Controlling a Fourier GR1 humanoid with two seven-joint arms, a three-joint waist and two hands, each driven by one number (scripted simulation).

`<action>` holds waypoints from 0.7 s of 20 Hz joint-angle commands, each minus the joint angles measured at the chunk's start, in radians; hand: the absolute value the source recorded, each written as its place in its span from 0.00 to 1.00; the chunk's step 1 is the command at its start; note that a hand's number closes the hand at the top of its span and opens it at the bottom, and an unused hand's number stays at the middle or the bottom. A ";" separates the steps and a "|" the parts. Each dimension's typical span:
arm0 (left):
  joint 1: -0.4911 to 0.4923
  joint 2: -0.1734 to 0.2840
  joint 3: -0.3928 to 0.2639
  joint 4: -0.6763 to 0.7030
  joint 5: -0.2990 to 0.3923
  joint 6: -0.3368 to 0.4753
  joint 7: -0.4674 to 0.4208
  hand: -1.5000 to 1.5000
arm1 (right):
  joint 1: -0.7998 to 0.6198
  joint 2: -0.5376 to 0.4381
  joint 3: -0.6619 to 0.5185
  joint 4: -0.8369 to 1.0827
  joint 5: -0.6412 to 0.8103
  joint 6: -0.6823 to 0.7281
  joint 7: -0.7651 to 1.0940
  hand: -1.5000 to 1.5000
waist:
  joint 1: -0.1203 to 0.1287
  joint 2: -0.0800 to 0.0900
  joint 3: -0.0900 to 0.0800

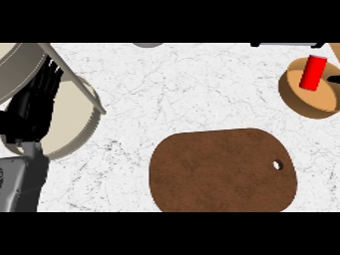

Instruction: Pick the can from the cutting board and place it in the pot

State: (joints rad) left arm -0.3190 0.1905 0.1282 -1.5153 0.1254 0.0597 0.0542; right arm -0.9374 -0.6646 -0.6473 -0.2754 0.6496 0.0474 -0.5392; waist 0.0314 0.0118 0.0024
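- The white marbled surface (194,89) fills the view.
- A brown cutting board (220,172) with a small hole near its right edge lies at lower centre, nothing on it.
- The left hand (34,102) shows at the left edge, fingers straight and pointing up, holding nothing.
- A tan pot (316,102) sits at upper right.
- The red can (313,72) stands tilted inside the pot.
- A dark tip at the right edge touches the pot's rim; whether it is the right hand, I cannot tell.
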 commanded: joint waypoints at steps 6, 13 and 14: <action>-0.005 -0.006 -0.001 -0.007 0.002 0.003 0.012 0.50 | 0.035 -0.128 -0.168 0.061 -0.181 0.114 -0.016 0.00 | 0.000 0.006 0.001; 0.019 -0.022 -0.019 -0.030 -0.019 0.013 -0.015 0.50 | 0.086 -0.259 -0.225 0.084 -0.249 0.230 -0.032 0.00 | 0.005 0.006 0.002; 0.010 -0.021 -0.007 -0.003 -0.005 0.002 -0.029 0.50 | 0.130 -0.253 -0.249 0.095 -0.268 0.240 -0.084 0.00 | 0.006 0.013 0.004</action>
State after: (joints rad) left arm -0.3041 0.1744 0.1180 -1.5350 0.1186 0.0647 0.0463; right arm -0.8558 -0.8690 -0.8553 -0.1987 0.4236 0.2309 -0.5851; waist 0.0365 0.0192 0.0049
